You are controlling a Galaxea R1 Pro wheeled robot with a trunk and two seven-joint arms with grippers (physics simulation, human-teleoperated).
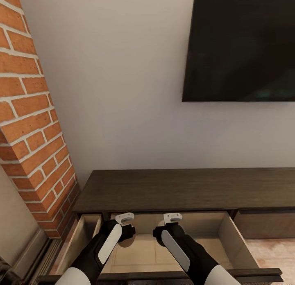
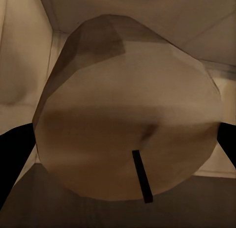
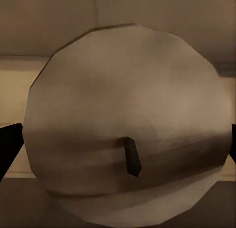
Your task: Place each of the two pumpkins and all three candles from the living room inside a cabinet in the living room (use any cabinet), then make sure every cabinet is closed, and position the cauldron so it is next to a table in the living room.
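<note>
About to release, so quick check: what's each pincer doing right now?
Left pincer: shut on a candle, over the open drawer.
Right pincer: shut on another candle.

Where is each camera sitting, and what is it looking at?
Head view: from the robot's head, looking forward and down at the cabinet, its open drawer and the TV; both arms show, left gripper and right gripper over the drawer.
Left wrist view: by the left gripper, looking along its dark fingers at a candle between them.
Right wrist view: by the right gripper, facing the wick end of another candle.
Shared: both wrist views show a tan candle with pale drawer insides behind.
</note>
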